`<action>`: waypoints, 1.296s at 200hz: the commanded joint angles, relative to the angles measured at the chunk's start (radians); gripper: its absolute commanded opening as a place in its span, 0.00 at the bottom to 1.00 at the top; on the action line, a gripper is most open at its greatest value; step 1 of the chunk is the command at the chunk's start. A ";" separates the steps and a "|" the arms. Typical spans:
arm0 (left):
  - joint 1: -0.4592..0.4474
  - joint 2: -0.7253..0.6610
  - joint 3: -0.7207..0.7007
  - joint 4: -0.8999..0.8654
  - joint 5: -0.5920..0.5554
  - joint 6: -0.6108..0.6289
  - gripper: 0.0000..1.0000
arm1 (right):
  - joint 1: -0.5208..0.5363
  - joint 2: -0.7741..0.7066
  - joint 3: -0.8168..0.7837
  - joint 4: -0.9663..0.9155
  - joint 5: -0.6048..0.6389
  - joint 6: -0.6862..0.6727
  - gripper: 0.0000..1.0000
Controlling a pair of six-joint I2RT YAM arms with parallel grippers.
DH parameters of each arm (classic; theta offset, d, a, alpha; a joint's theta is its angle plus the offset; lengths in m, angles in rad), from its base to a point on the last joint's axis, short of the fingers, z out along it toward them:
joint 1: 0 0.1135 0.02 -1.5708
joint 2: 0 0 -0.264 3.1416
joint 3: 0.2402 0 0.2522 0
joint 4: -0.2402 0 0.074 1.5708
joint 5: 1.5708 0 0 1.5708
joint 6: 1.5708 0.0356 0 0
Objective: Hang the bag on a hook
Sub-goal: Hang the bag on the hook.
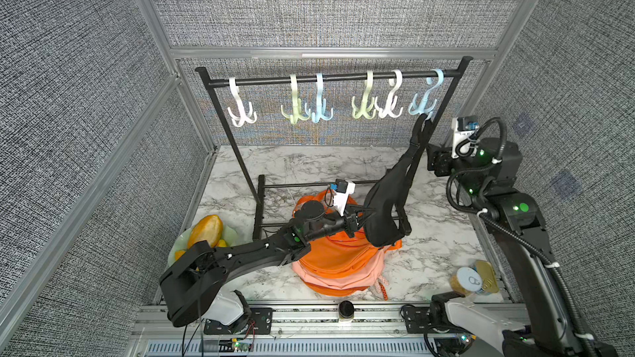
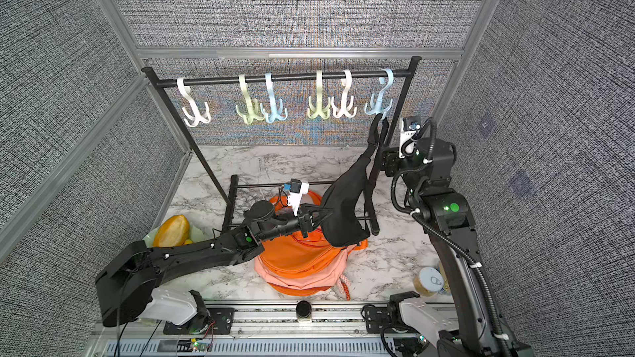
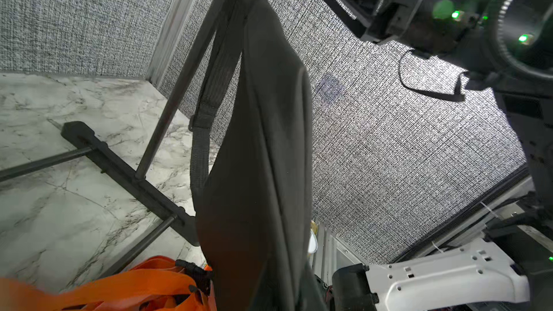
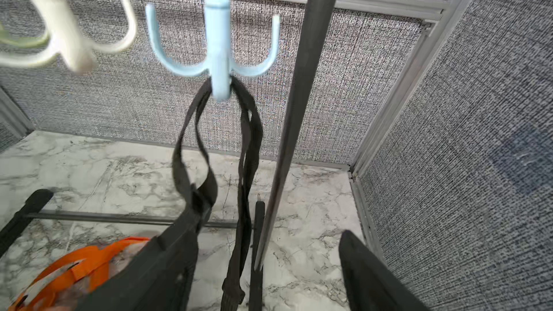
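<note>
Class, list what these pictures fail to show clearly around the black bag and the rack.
- Fingertips of the left gripper: left wrist view, hidden by the black bag.
- Upper end of the blue hook: right wrist view, cut off by the picture's edge.
- Labels on the cans: both top views, too small.

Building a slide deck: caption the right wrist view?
Black strap of the bag looped on the light-blue hook, beside the rack post.

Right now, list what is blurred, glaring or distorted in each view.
Right wrist view: the white hook is smeared, the blue hook fairly sharp. Left wrist view: the black bag is dark, the orange bag soft, green lights flare. Both top views: colour moiré on the back wall.
</note>
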 commanded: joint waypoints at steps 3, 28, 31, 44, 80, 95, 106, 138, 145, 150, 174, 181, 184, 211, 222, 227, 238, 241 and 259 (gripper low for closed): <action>0.013 0.072 0.043 0.125 0.045 -0.022 0.00 | 0.017 -0.065 -0.073 -0.009 -0.007 0.048 0.77; 0.044 0.177 0.096 0.205 0.083 -0.086 0.04 | 0.038 -0.127 -0.162 -0.013 -0.002 0.069 0.77; 0.047 0.191 0.105 0.217 0.089 -0.093 0.04 | 0.040 -0.134 -0.172 -0.014 -0.002 0.072 0.77; 0.054 0.256 0.148 0.250 0.104 -0.117 0.06 | 0.048 -0.154 -0.213 -0.017 0.004 0.085 0.78; 0.074 0.433 0.302 0.291 0.156 -0.173 0.09 | 0.062 -0.201 -0.283 -0.009 0.020 0.108 0.78; 0.103 0.495 0.349 0.319 0.178 -0.216 0.10 | 0.065 -0.212 -0.288 -0.011 0.025 0.111 0.78; 0.123 0.544 0.373 0.349 0.187 -0.245 0.11 | 0.069 -0.217 -0.293 -0.014 0.026 0.112 0.78; 0.169 0.628 0.470 0.314 0.227 -0.268 0.38 | 0.082 -0.222 -0.324 -0.007 0.029 0.130 0.78; 0.173 0.642 0.490 0.292 0.234 -0.259 0.46 | 0.090 -0.223 -0.330 -0.007 0.030 0.137 0.78; 0.176 0.645 0.500 0.273 0.238 -0.251 0.50 | 0.096 -0.226 -0.336 -0.006 0.035 0.141 0.78; 0.190 0.630 0.530 0.138 0.233 -0.164 0.65 | 0.132 -0.262 -0.378 -0.002 0.090 0.149 0.80; 0.193 0.614 0.534 0.075 0.221 -0.121 0.70 | 0.137 -0.274 -0.387 -0.004 0.099 0.150 0.82; 0.193 0.608 0.536 0.050 0.215 -0.102 0.74 | 0.137 -0.279 -0.390 -0.007 0.100 0.151 0.83; 0.196 0.554 0.572 -0.183 0.160 0.053 0.99 | 0.146 -0.317 -0.406 -0.037 0.106 0.162 0.94; 0.200 0.538 0.586 -0.242 0.148 0.085 0.99 | 0.149 -0.353 -0.422 -0.036 0.120 0.174 0.99; 0.201 0.530 0.589 -0.262 0.142 0.096 0.99 | 0.151 -0.364 -0.430 -0.034 0.114 0.174 0.99; 0.204 0.511 0.590 -0.303 0.124 0.118 0.99 | 0.152 -0.380 -0.437 -0.037 0.096 0.180 0.99; 0.205 0.508 0.590 -0.312 0.122 0.125 0.99 | 0.152 -0.384 -0.438 -0.039 0.087 0.180 0.99; 0.209 0.466 0.580 -0.361 0.120 0.145 0.99 | 0.157 -0.390 -0.437 -0.055 0.063 0.180 0.99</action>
